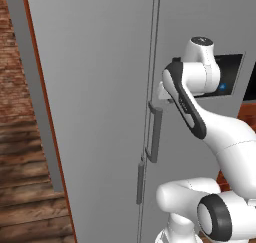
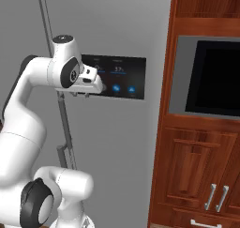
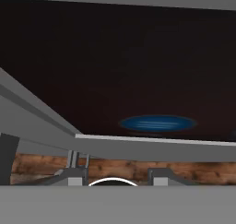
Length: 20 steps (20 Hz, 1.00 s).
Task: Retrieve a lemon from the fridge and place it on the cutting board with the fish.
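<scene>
Arm [image 1: 195, 112] raised, elbow bent, wrist level. Tool [image 2: 79, 95] points down under the hand; whether its jaws are parted is unclear.

The fridge [image 1: 95, 112] stands shut, its grey doors forming a flat wall with no gap into the inside. Long bar handles [image 1: 154, 134] stick out along the seam between the doors, just beside the gripper [image 2: 86, 95], which sits close against the dark control panel [image 2: 119, 77] on the fridge's right door. Right of the fridge, a wooden cabinet [image 2: 197, 166] with a black microwave [image 2: 215, 77] closes that side. Left of the fridge, open space runs before a brick wall [image 1: 20, 152].
</scene>
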Available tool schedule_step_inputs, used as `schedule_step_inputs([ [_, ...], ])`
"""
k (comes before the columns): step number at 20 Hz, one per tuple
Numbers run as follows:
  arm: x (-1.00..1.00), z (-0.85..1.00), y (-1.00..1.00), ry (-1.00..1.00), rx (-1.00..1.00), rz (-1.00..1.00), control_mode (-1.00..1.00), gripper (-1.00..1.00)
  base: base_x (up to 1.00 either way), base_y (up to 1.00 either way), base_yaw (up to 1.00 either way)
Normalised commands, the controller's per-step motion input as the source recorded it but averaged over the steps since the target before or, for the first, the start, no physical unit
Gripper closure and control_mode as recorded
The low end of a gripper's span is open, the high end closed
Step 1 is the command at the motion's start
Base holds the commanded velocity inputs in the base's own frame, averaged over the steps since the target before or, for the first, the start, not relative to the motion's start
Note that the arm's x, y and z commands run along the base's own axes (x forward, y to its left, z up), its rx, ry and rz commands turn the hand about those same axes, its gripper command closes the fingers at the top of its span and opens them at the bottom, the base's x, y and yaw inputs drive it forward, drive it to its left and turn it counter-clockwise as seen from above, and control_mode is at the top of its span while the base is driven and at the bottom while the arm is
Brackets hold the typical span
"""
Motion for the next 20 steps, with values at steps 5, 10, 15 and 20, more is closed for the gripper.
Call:
schedule_step_inputs([
  [5, 0.0, 0.0, 0.0, 0.0, 0.0, 0.0, 1.0, -1.0, 0.0, 0.0, 0.0],
  [10, 0.0, 0.0, 0.0, 0.0, 0.0, 0.0, 1.0, -1.0, -0.1, 0.05, 0.0],
  [15, 0.0, 0.0, 0.0, 0.0, 0.0, 0.0, 1.0, -1.0, -0.31, 0.26, -0.02],
  [20, 0.0, 0.0, 0.0, 0.0, 0.0, 0.0, 1.0, -1.0, -0.42, 0.25, -0.06],
])
